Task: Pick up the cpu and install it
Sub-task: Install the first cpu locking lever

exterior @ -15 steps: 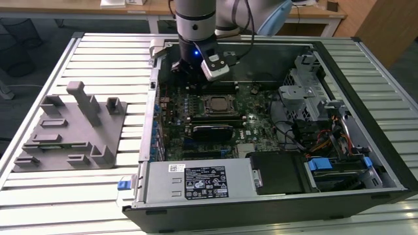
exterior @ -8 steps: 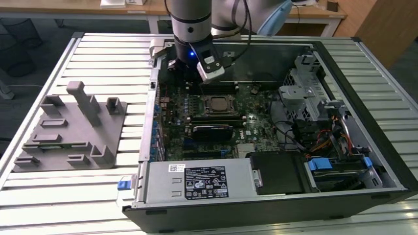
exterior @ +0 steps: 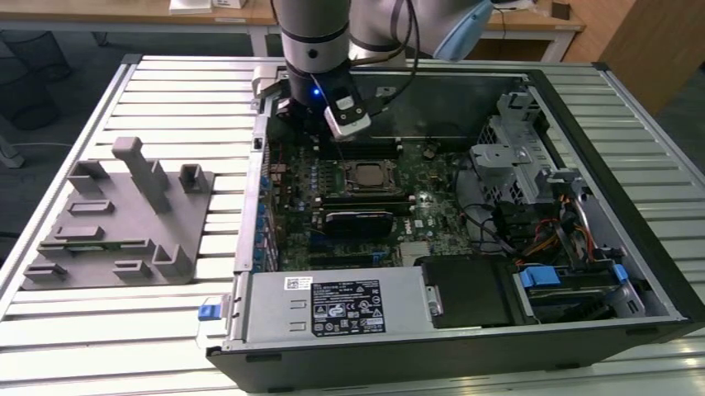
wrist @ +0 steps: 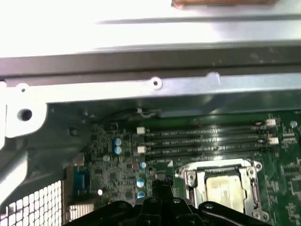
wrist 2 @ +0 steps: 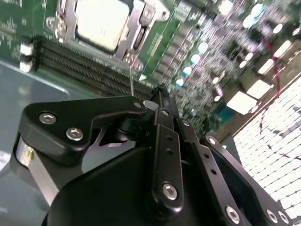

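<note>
Claw: the claw [wrist 2: 162,94] hangs low over the motherboard [exterior: 435,177], inside the open computer case [exterior: 463,363]. Its fingers are drawn together, and I see nothing between them.
Cpu: the cpu [exterior: 367,175] lies flat in the socket frame [exterior: 343,183], its pale top showing in both wrist views [wrist 2: 101,23] [wrist: 225,188]. In the exterior view it sits at about 5 o'clock from the claw, near it but apart.
Lever: a thin metal rod [wrist 2: 132,80], probably the socket lever, stands up between the fingertip and the socket.
Progress: the chip looks already placed. I cannot tell whether the frame is latched.
Surroundings: the memory slots [wrist: 207,141] run just beside the socket. The grey plastic block [exterior: 121,223] rests on the table [exterior: 165,91], at 9 o'clock from the case.
Risk: the closed tip is close to the rod and the slots. A sideways slip could bend the rod or scrape the board.
Risk: pressing on a frame that is not square could tilt the chip and damage the contacts.
</note>
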Robot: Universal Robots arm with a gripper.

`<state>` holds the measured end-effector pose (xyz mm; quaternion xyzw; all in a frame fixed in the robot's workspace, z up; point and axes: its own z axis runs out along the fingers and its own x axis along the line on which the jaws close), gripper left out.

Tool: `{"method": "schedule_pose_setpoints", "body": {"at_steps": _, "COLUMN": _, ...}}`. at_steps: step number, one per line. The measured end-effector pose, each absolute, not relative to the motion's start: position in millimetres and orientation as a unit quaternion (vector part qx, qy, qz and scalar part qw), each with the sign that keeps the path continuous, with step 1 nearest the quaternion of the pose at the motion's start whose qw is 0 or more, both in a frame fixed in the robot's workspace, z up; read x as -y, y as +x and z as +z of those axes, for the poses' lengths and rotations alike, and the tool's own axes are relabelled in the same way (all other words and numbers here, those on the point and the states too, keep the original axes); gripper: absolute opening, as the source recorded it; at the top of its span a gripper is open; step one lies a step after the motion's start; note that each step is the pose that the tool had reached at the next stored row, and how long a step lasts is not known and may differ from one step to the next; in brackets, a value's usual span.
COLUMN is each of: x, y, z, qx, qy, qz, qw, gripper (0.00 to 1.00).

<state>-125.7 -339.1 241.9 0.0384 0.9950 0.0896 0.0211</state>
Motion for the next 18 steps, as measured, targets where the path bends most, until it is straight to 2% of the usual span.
{"method": "schedule_pose_setpoints", "body": {"at_steps": 3, "x": 339, "y": -126, "z": 242, "qx": -0.993, "qy": 0.039, "qz": 0.111, "qw": 0.020, "gripper": 0.11}}
{"method": "schedule_pose_setpoints", "body": {"at_steps": 18, "x": 339, "y": -95, "z": 242, "qx": -0.993, "qy": 0.039, "qz": 0.112, "qw": 0.020, "gripper": 0.11}}
